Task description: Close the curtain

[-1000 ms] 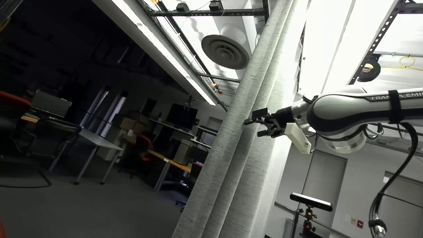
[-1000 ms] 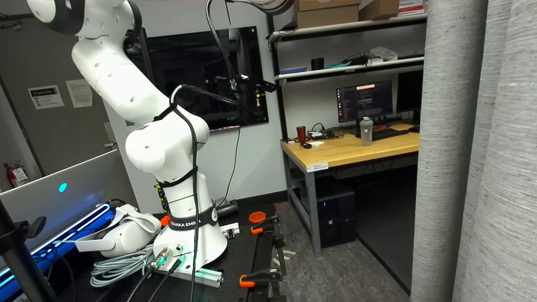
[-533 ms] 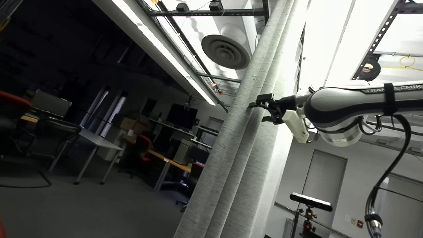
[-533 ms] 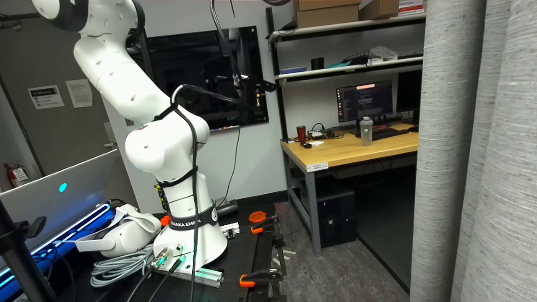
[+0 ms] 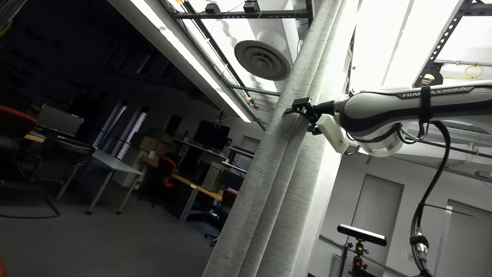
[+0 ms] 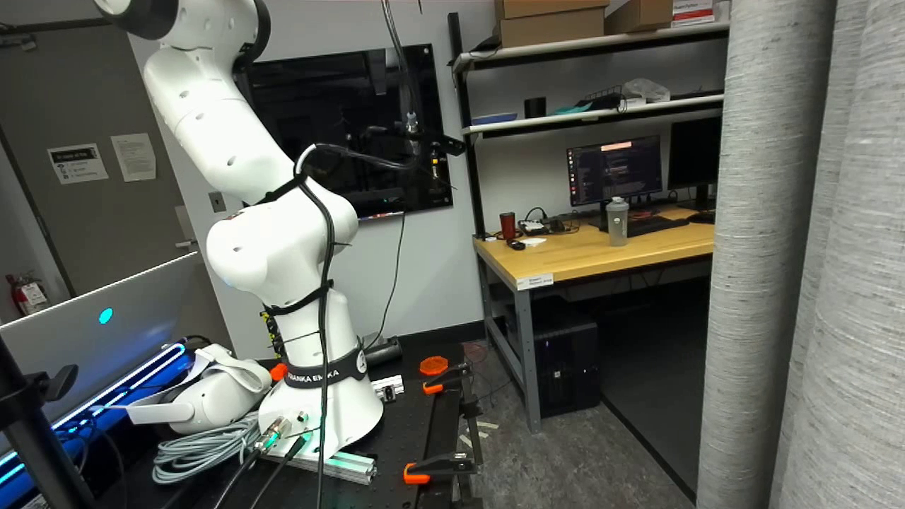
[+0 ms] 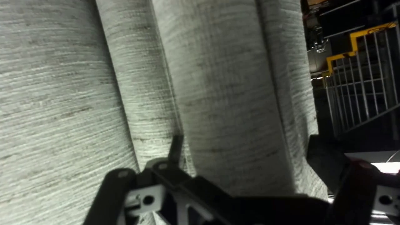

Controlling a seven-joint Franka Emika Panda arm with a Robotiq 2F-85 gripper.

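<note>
Claw (image 7: 245, 147) released, fingers (image 7: 325, 161) spread wide around a thick fold of the curtain (image 7: 225, 87), one at a crease, the other by the outer edge; can't tell if they touch it. Straddle looks deliberate: squeezing there should gather a solid bunch to drag, not one slippery layer. Curtain hangs bunched in long pleats in both exterior views, space showing past its edge, so probably not yet drawn across. Arm (image 5: 384, 115) reaches out to the curtain, presumably lined up for a sideways pull. Cable (image 6: 329, 230) is strapped along it, likely so slack doesn't snag. Base (image 6: 353, 410) stands on the black bench (image 6: 403, 438); orange-handled clamps (image 6: 447, 464) sit at the bench edge, probably keeping things rigid under load. Headset (image 6: 219, 399) and coiled cord (image 6: 201, 449) lie beside the base, guess parked within reach. Camera (image 5: 362, 234) on a stand in an exterior view, likely there to record. Farther back, a wooden desk (image 6: 580, 261) with a bottle (image 6: 617, 223), one end hidden by the curtain, plus a wall screen (image 6: 332, 106) behind the arm. Past the curtain in the wrist view, a dim railing (image 7: 354, 44) with a yellow top.
</note>
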